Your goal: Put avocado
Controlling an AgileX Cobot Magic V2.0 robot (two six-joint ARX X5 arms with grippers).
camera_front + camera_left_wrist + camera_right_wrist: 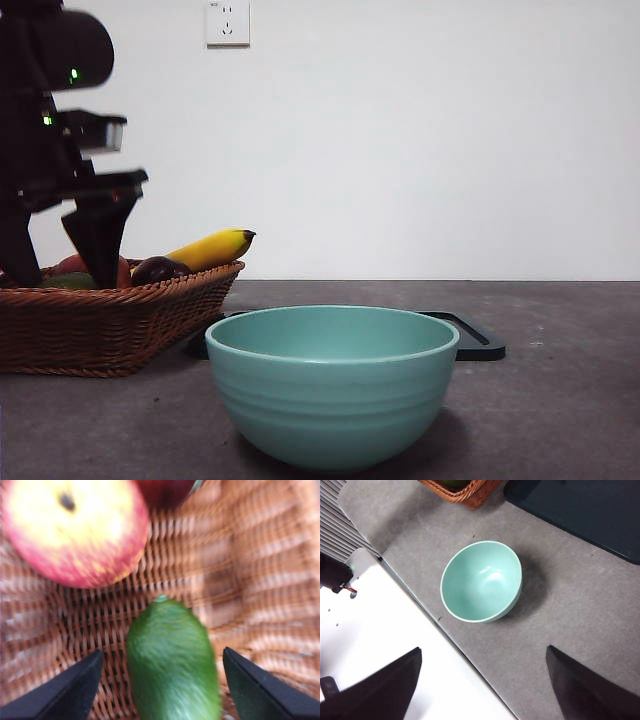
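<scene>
So the avocado (172, 662) hasn't been picked up yet – it's lying on the woven floor of the wicker basket (110, 320), with the red-and-yellow apple (70, 530) just beside it. The left hand (162, 685) is down in the basket with its jaws spread wide, one on each side of the avocado, not touching it as far as I can tell. Basically everything is left: close, lift, carry, set down.

My guess is it's headed for the teal bowl (332, 385), which sits empty just beside the basket on the tabletop (560, 400). The right hand (482, 680) hangs released off to the side of the bowl – just waiting.

No brands or readable writing anywhere that I can see.
</scene>
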